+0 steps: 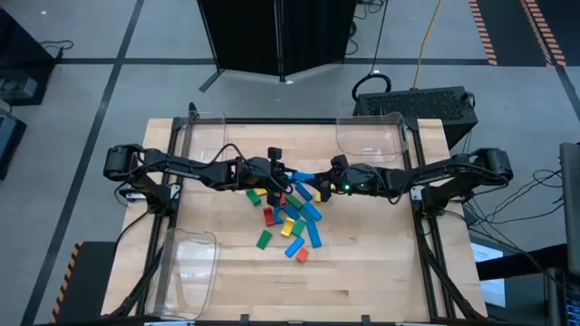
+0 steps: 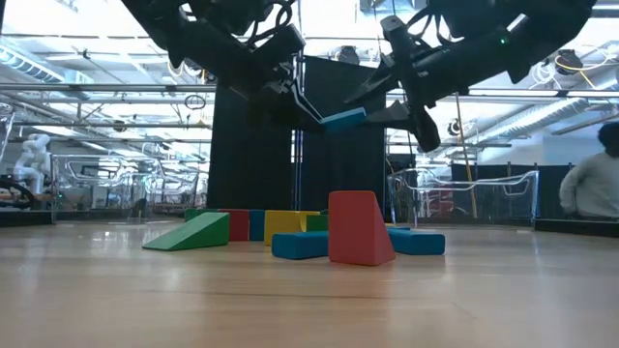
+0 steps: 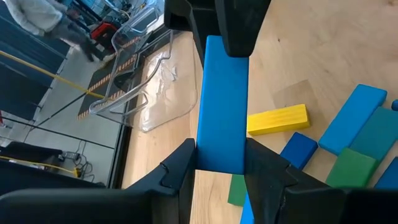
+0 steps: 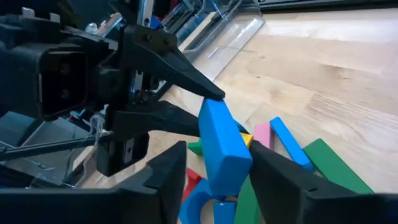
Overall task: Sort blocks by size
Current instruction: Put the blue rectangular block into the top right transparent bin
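You have both tools meeting above the middle of the wooden bench (image 1: pixel 381 272), with one long blue rectangular block (image 1: pixel 304 174) held in the air between them. The left tool (image 3: pixel 219 163) is clamped on one end of this block, its fingers pressed against the block's two sides. The right tool (image 4: pixel 214 174) brackets the other end; its fingers stand just beside the block's faces, and you cannot tell from these views whether they grip it or stand slightly off. Treat this as a hand-over in progress. Below the tools, the remaining blocks (image 1: pixel 288 217) lie in one loose mixed pile of blue, green, yellow, red and pink pieces, long bars among stubby ones. Three clear plastic bins (image 1: pixel 370 136) stand at the bench's edges, two at the far side and one at the near left; no block is visible in any of them. Judge the sort as barely begun: almost the whole pile remains to be picked and placed by size.
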{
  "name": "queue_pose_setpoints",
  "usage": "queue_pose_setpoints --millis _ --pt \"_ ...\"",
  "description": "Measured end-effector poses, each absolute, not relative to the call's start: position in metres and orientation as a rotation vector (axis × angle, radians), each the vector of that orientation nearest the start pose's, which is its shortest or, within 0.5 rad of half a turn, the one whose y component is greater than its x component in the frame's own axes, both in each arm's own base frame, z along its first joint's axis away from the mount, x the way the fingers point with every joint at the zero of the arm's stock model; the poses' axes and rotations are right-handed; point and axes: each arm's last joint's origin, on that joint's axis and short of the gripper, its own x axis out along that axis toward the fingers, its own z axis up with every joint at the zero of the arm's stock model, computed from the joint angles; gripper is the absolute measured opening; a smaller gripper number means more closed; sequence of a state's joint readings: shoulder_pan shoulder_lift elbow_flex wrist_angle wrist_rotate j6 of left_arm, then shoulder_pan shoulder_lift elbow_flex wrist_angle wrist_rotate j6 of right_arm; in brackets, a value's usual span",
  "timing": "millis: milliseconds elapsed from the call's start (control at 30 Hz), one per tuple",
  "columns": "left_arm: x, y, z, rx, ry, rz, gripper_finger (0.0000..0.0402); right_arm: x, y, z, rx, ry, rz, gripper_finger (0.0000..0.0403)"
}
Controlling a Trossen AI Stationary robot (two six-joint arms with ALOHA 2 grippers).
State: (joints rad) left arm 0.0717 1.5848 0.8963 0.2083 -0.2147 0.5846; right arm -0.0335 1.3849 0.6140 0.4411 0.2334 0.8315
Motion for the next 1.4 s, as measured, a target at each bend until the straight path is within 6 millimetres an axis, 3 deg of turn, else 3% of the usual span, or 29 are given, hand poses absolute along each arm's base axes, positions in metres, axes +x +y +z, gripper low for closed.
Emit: queue_pose_setpoints --millis 200,333,600,867,1033,1400 --pt "0.335 0.031 0.214 0.604 0.553 0.137 0.0110 0.278 -0.016 0.202 0.826 0.213 -0.396 0.0078" --pt "0.335 0.031 0.213 0.606 0.557 0.140 0.0110 0.278 -0.016 0.203 0.830 0.213 -0.395 0.0052" --pt "0.335 0.030 0.214 0.583 0.544 0.156 0.0117 0.276 -0.019 0.206 0.784 0.205 -0.396 0.0058" --pt "0.332 0.030 0.222 0.558 0.529 0.215 0.0193 0.264 -0.026 0.221 0.731 0.203 -0.395 0.0057" --pt "0.330 0.032 0.228 0.563 0.517 0.253 0.0219 0.249 -0.034 0.225 0.673 0.233 -0.528 0.0058" --pt "0.324 0.046 0.221 0.476 0.597 0.292 0.0222 0.215 -0.058 0.228 0.536 0.327 -0.840 0.0058"
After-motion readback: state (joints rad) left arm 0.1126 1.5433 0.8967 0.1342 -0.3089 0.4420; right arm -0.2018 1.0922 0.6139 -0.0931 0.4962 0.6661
